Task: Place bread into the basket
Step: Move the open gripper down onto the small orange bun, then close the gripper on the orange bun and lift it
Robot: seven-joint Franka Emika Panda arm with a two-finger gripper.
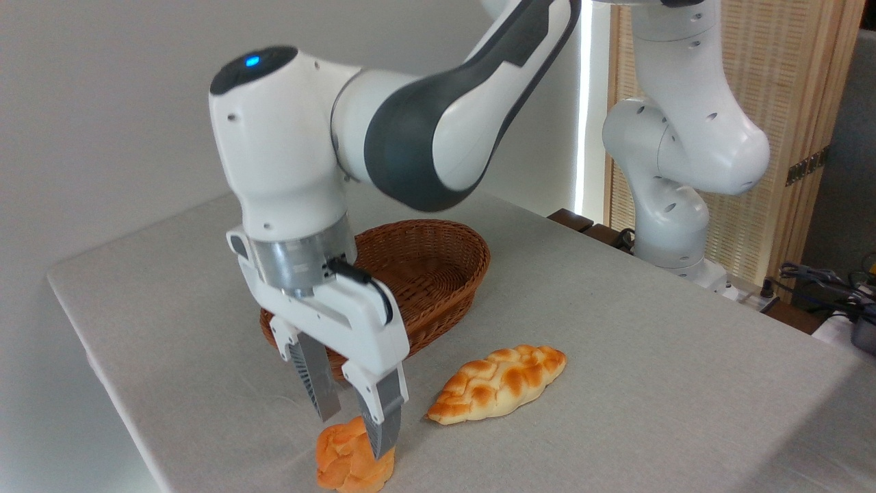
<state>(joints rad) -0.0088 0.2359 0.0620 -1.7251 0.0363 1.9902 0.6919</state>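
Hand (354, 430) straddles the knobbly orange bread (352, 463) on the cloth-covered bench (616, 342), ribbed fingers (316, 383) apart, not clamped. Bread sits in front of the oval woven basket (438, 267). Right of bread: pale braided loaf (498, 382).

Glossy white plastic arm (438, 116), woven brown wicker basket (438, 274), matt grey cloth-covered table (650, 356), knobbly glazed bread (345, 459).

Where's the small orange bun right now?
The small round orange-golden bun sits on the table at the bottom edge of the camera view, left of the paler braided loaf, in front of the brown wicker basket, under the gripper.
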